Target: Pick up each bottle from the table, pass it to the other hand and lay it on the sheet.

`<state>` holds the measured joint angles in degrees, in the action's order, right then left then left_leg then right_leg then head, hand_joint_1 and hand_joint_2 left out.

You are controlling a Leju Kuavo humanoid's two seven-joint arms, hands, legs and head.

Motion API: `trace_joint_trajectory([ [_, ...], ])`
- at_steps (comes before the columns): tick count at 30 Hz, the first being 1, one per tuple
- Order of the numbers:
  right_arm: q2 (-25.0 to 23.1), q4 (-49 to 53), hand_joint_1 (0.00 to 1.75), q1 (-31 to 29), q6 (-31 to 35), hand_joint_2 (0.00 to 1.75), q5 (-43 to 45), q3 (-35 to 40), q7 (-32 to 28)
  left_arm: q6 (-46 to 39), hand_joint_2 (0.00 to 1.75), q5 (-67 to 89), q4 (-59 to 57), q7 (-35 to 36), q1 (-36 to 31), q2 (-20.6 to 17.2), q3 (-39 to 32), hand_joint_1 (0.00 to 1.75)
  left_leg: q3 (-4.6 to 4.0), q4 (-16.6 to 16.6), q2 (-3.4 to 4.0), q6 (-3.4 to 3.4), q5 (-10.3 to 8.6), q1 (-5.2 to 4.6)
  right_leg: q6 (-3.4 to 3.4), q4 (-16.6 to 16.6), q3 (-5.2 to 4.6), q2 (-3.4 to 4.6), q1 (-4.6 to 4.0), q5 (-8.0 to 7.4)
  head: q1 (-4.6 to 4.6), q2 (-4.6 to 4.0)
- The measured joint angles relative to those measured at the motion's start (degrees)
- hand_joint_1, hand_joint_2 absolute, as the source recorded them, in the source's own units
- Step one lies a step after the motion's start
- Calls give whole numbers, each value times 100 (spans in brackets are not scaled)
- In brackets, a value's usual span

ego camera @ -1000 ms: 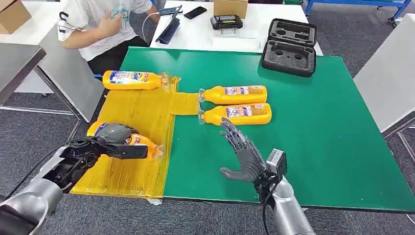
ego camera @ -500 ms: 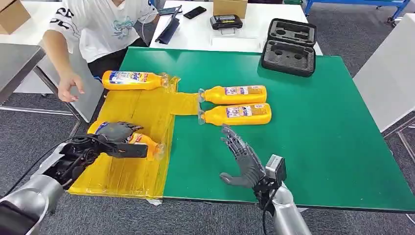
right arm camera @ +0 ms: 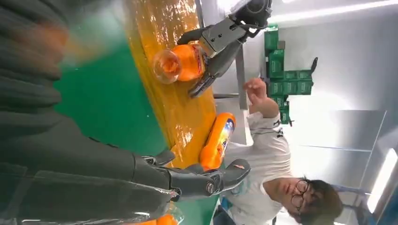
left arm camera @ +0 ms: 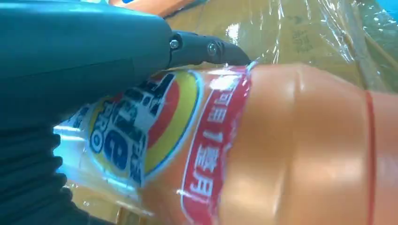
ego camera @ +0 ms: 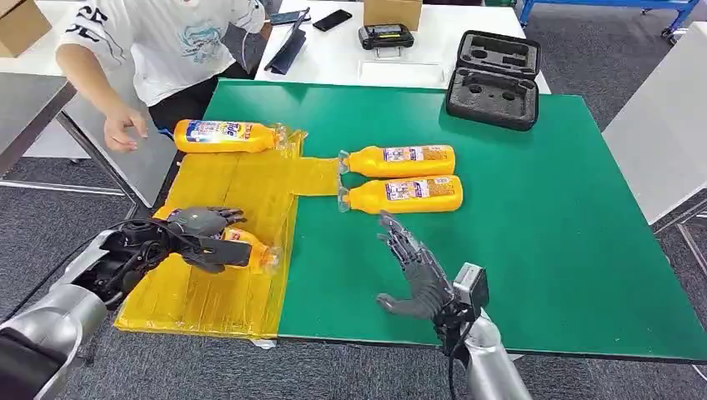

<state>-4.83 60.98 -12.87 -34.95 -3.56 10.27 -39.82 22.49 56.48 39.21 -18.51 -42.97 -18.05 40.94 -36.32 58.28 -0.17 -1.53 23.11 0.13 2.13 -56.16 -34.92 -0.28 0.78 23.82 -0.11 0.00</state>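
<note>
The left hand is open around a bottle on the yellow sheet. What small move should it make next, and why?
Probably it should lift away from the bottle. The left hand is open around a bottle that already lies on its side on the yellow sheet. The right hand is open over the green table, near two more bottles.

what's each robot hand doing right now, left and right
Left robot hand: open around an orange bottle on the yellow sheet.
Right robot hand: open, fingers spread, holding nothing.
</note>
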Motion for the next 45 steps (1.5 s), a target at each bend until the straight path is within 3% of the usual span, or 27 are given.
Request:
trace_joint_trajectory([
  [7, 18, -2, 0, 34, 35, 175, -11, -2, 2, 197, 0, -44, -13, -112, -127, -42, 105, 0, -1, 0, 0, 0, 0, 0, 0, -1, -1, 0, -1, 0, 0, 0],
  [19, 98, -2, 0, 104, 28, 175, -144, -13, 0, 990, 0, -1242, 1137, -313, -404, -678, 240, 0, -4, 0, 0, 0, 0, 1, 0, -2, -4, 1, -1, 0, -2, 0],
  [32, 98, -63, 0, 63, 31, 175, -225, -15, 0, 1106, 0, -1764, 1932, -570, -418, -1106, 345, 0, -6, 0, 0, 0, 0, 1, 0, -2, -4, 0, -1, 0, -2, 0],
  [37, 98, -77, 0, 67, 195, 175, -267, -55, 0, 482, 0, -2306, 2221, -1137, -161, -1086, 205, 0, -5, 0, 0, 0, 0, 0, 0, 0, -5, -1, 0, 1, -2, 0],
  [41, 98, 61, 0, 154, 836, 175, -766, -161, 298, -730, 0, -2469, 2243, -1058, 370, -655, -174, 0, -5, 0, -2, -1, 1, -6, 0, 3, -6, -3, 5, 1, -2, 0],
  [42, 92, 162, 0, 207, 1013, 0, -890, -208, 435, -1049, 175, -2540, 2243, -996, 593, -449, -372, 0, -6, 0, -2, -3, 3, -7, 0, 3, -5, -3, 7, 1, -2, 0],
  [45, 88, 446, 0, 283, 1489, 0, -1242, -398, 846, -1754, 175, -2947, 2262, -916, 1272, 195, -890, 0, -8, 1, 2, -7, 6, -12, 1, 5, -6, 4, 10, 1, 0, 0],
])
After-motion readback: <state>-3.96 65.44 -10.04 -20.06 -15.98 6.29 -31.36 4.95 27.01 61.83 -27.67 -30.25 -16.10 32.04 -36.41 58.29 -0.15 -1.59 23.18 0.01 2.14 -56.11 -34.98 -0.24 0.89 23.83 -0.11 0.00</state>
